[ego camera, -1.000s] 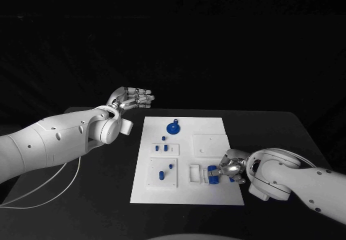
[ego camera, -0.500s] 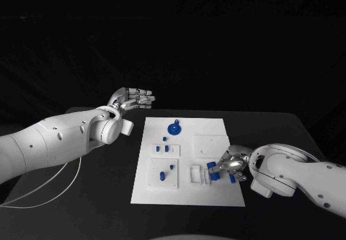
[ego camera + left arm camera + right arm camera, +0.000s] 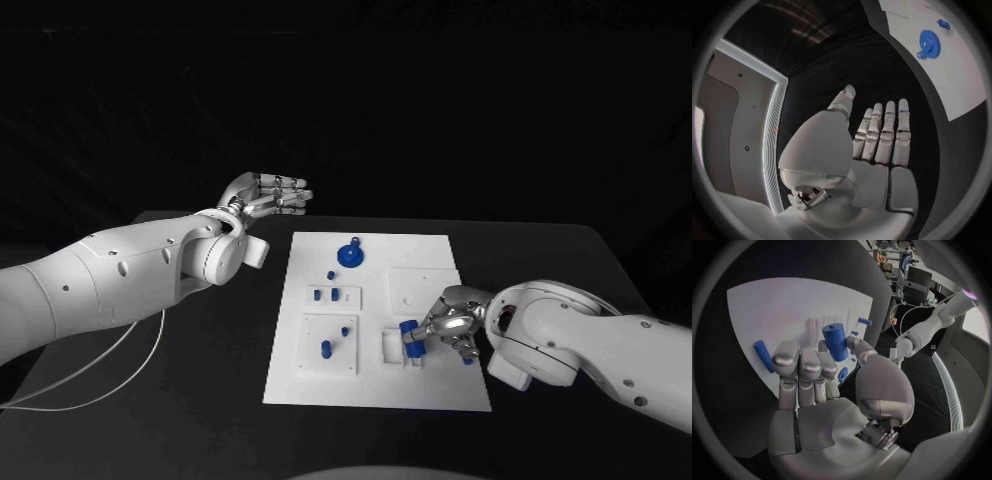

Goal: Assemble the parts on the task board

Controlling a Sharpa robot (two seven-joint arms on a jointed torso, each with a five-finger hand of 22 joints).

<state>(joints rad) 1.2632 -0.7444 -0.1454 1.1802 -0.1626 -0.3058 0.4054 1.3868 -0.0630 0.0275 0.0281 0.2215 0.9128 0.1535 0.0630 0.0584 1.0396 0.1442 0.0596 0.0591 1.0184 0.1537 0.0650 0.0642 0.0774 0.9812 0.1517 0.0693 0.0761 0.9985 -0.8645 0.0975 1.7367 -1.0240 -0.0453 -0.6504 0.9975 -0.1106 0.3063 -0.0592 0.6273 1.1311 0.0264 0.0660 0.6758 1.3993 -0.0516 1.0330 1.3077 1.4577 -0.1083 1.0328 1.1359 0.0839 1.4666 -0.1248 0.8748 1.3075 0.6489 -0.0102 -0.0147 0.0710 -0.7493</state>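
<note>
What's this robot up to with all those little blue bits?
It is putting small blue parts together on a white task board on a black table. Its right hand is over the board's near right corner and pinches a blue cylinder between thumb and fingers. Its left hand is raised off to the board's far left, fingers straight, holding nothing. A blue gear sits near the board's far end.

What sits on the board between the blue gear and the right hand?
In the head view, between the blue gear and the right hand lies a raised white square plate on the task board, with no blue parts standing on it.
</note>
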